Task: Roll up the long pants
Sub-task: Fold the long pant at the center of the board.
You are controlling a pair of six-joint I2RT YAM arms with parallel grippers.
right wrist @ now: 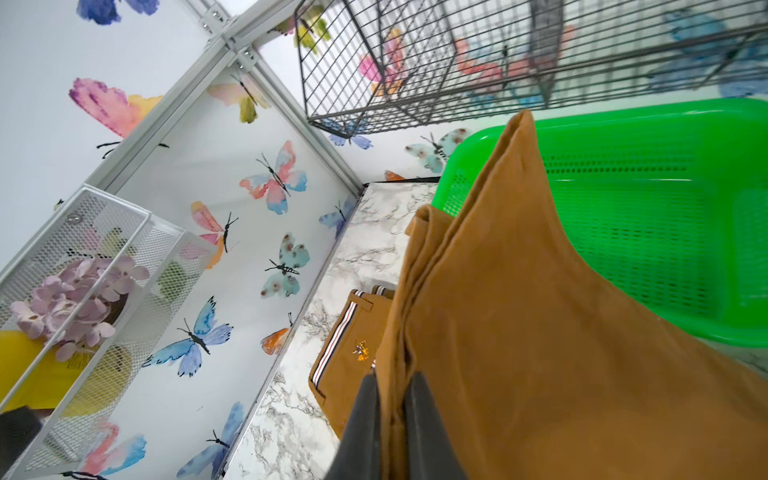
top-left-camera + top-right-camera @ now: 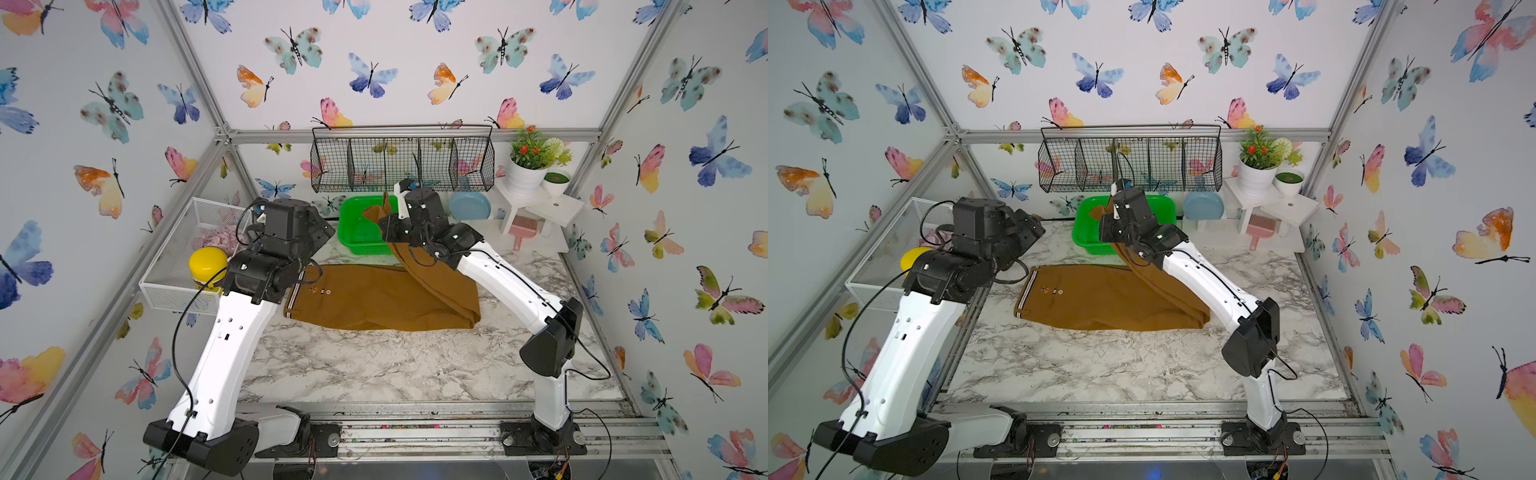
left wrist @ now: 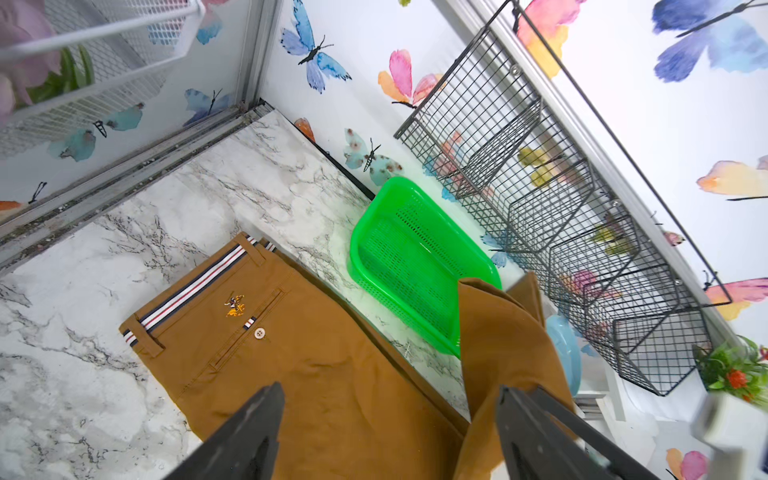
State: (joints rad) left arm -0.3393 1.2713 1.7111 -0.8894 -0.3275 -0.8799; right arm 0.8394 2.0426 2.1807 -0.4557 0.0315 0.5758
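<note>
Bright even light, soft shadows, edge distortion

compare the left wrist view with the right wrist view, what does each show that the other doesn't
Only the left wrist view shows the left gripper, jaws open and empty over the long mustard-brown cloth pants, plus the small white pocket button, the round blue plate and the orange-flowered potted plant. Only the right wrist view shows the right gripper shut on a lifted pant leg, and the yellow container. Both show the striped waistband, the green plastic basket, the black wire wall basket and the marble tabletop.
</note>
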